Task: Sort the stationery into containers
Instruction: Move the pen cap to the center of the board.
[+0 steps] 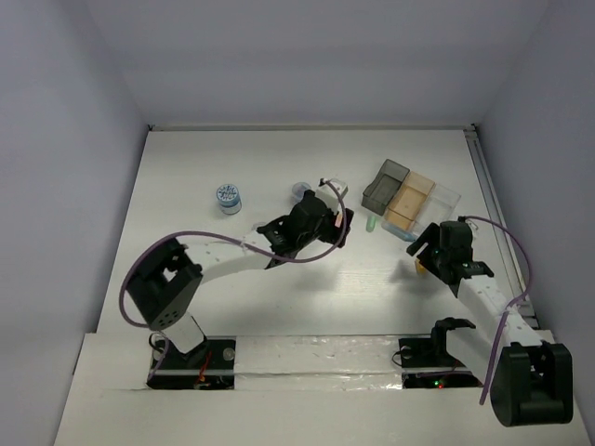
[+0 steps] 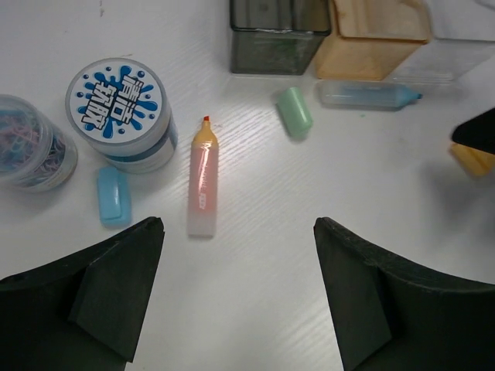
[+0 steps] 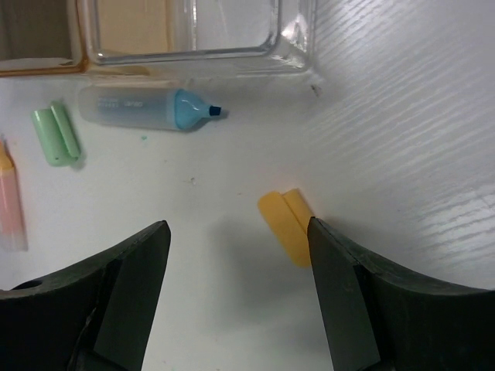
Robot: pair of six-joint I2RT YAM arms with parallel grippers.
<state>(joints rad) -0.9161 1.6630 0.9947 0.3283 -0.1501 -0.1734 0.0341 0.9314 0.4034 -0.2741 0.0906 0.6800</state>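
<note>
Pink-orange highlighter lies uncapped; blue-splash round tub just beside it.

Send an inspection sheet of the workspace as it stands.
Surface: white table, small specks near the clear bin.
Job's things: grey bin, tan bin and clear bin joined in a row; the clear one looks empty. Loose on the table: patterned roll, clip tub, pink highlighter and blue highlighter both uncapped, blue cap, green cap, orange cap.
Clutter: nothing seen.
Grippers: left pincer open, empty, pink highlighter just ahead; right pincer open, empty, orange cap by one finger.
Cables: left arm's purple cable and right arm's purple cable loop free, off the items.
Surroundings: plain walls on three sides; rail along the table's right edge.
</note>
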